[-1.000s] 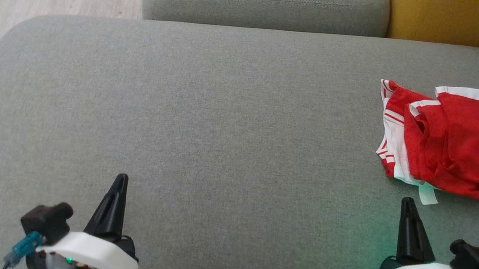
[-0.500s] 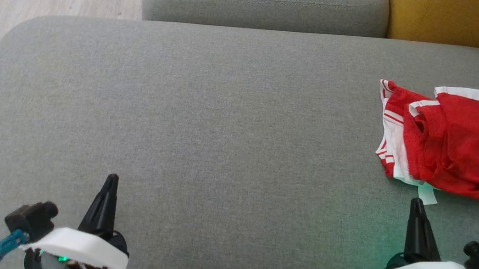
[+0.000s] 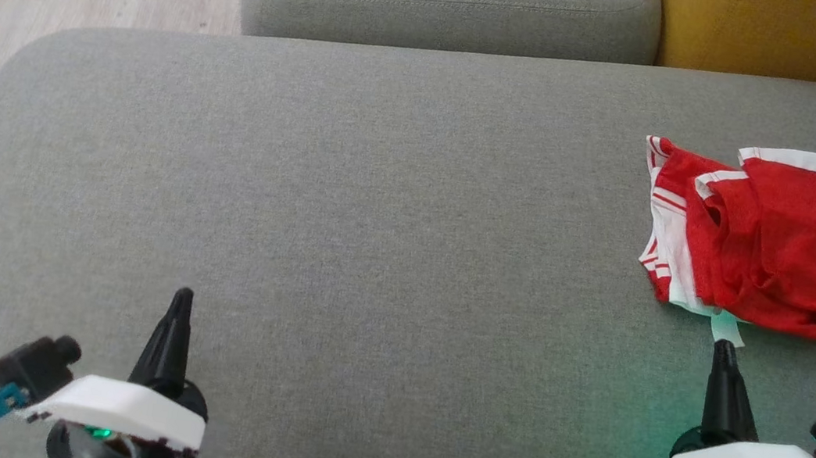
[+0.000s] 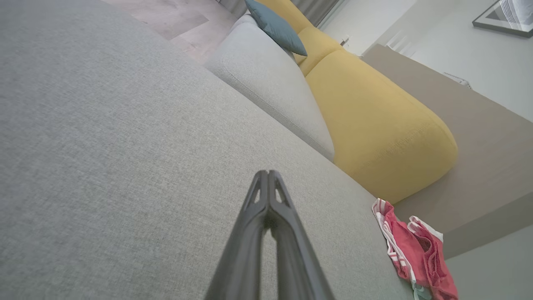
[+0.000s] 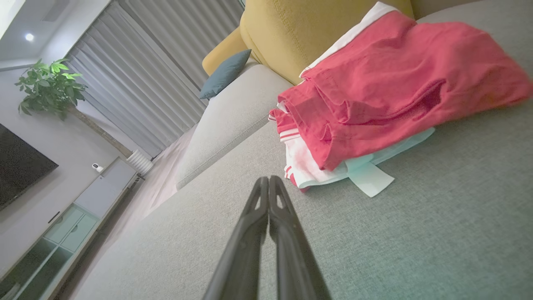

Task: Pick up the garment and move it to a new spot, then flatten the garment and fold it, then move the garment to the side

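left gripper (image 3: 183,294) shifted left | right gripper (image 3: 726,349) shifted right, nearer garment (image 3: 791,256)

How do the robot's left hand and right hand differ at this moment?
The right hand has its tip close to the pale label of the red garment; the left hand is far from it, over bare grey sofa. The right hand reaches a little further forward than the left hand. Both are shut, fingers together, holding nothing and pointing the same way.
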You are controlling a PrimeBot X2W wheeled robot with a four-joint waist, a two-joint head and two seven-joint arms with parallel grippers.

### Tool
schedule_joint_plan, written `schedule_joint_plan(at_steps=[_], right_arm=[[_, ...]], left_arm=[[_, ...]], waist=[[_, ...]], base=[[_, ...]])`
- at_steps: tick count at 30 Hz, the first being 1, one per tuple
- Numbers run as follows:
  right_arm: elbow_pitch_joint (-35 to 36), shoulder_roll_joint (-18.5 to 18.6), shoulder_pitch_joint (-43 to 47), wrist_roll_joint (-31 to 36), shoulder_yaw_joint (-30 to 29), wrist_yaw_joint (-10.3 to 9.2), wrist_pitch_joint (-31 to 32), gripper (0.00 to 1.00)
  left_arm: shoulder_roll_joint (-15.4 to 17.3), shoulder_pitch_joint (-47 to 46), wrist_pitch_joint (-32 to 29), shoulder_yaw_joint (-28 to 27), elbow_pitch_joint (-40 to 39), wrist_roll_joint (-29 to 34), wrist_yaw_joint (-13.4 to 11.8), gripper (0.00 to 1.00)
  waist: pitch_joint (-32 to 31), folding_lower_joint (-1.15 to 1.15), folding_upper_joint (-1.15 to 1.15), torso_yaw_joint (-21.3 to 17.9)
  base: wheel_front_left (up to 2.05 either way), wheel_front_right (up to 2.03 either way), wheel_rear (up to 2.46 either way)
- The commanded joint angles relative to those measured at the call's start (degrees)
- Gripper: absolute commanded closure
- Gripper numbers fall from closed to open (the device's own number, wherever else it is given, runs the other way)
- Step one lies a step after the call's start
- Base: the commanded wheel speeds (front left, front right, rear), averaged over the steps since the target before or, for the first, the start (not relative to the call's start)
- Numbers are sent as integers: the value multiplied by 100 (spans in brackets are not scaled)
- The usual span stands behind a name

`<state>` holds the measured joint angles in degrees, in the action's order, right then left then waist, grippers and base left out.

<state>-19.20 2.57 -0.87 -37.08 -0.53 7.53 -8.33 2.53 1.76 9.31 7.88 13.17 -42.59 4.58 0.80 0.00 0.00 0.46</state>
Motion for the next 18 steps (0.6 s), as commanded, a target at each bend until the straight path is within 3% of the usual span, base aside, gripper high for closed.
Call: schedule_joint_plan(at_steps=[1,18], right_arm=[[224,35,-315,-184,-9,-1,48,100],[283,41,-357,-1250,-117,-2,326,100]], left_arm=[[74,-314,-51,-172,-164,-167,38,100],[95,-405,-323,-384,-118,-1152,89,100]], waist=[[-1,0,0,-1],[-13,0,0,-10]], base=[[0,0,0],[0,0,0]])
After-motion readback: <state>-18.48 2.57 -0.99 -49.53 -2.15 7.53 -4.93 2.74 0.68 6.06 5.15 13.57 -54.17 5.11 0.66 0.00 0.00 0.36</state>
